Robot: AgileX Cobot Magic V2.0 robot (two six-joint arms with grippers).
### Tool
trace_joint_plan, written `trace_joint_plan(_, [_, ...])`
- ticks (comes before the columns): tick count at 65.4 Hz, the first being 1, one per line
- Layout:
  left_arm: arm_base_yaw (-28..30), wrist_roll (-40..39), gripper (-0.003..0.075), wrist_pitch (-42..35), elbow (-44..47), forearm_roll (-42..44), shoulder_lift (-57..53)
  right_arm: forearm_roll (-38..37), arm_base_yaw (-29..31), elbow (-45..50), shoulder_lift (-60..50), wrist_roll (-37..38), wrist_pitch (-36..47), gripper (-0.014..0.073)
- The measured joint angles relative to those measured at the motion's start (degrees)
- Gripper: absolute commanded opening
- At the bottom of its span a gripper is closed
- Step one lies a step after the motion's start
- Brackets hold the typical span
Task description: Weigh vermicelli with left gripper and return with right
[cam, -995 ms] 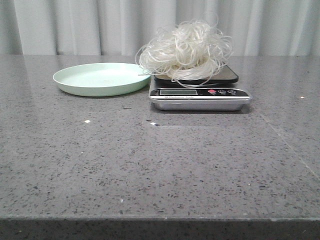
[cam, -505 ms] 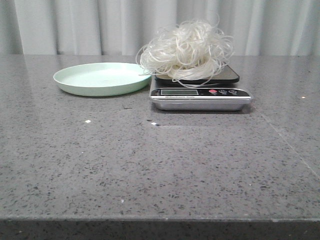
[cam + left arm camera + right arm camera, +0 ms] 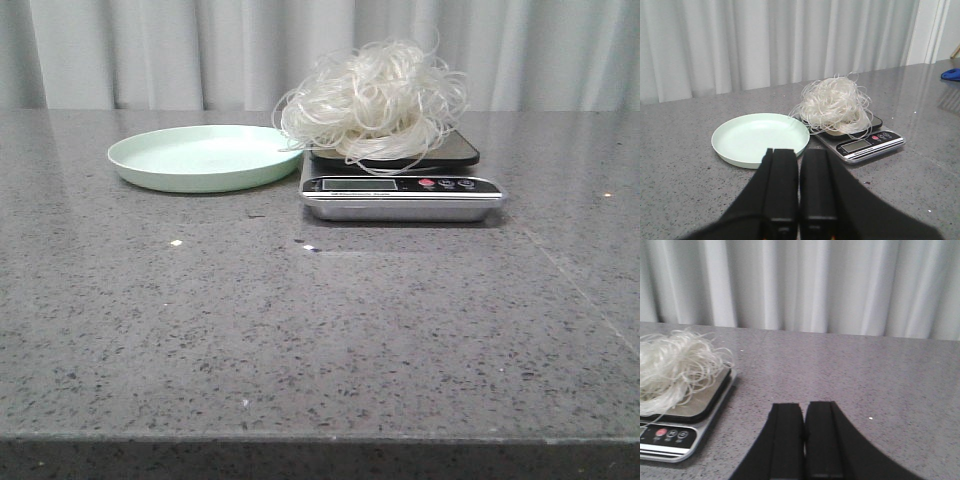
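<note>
The vermicelli (image 3: 372, 100), a fluffy tangle of thin white strands, lies on the platform of a silver kitchen scale (image 3: 400, 188) at the back middle of the table. It also shows in the left wrist view (image 3: 835, 105) and the right wrist view (image 3: 675, 365). The pale green plate (image 3: 205, 156) stands bare just left of the scale. My left gripper (image 3: 800, 152) is shut and holds nothing, hanging short of the plate (image 3: 760, 137). My right gripper (image 3: 804, 407) is shut and holds nothing, to the right of the scale (image 3: 680, 415). Neither gripper shows in the front view.
A grey speckled stone table (image 3: 320, 330) carries everything. Pale curtains (image 3: 150, 50) hang behind its far edge. A blue object (image 3: 951, 74) lies at the far right in the left wrist view.
</note>
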State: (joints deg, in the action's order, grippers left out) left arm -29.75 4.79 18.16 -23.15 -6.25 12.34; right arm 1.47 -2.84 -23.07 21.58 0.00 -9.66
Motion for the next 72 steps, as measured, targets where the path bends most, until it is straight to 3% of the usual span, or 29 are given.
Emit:
trace_joint_plan(6, [0.0, 0.0, 0.0133, 0.0, 0.0, 0.0, 0.0, 0.1, -2.4, -2.0, 2.4, 0.0, -1.3, 0.0204])
trace_joint_plan(16, [0.0, 0.0, 0.0133, -0.1, 0.0, 0.0, 0.0, 0.1, -5.9, -8.5, 8.9, 0.0, -6.1, 0.0423])
trace_joint_plan(27, [0.0, 0.0, 0.0133, -0.8, 0.0, 0.0, 0.0, 0.2, -10.2, -18.4, 18.5, 0.0, -9.9, 0.0583])
trace_joint_plan(50, [0.0, 0.0, 0.0133, -0.9, 0.0, 0.0, 0.0, 0.3, -20.0, -46.7, 45.5, 0.0, -19.5, 0.0591])
trace_joint_plan(72, [0.0, 0.0, 0.0133, -0.9, 0.0, 0.0, 0.0, 4.0, -21.3, -67.6, 69.7, 0.0, -30.3, 0.0591])
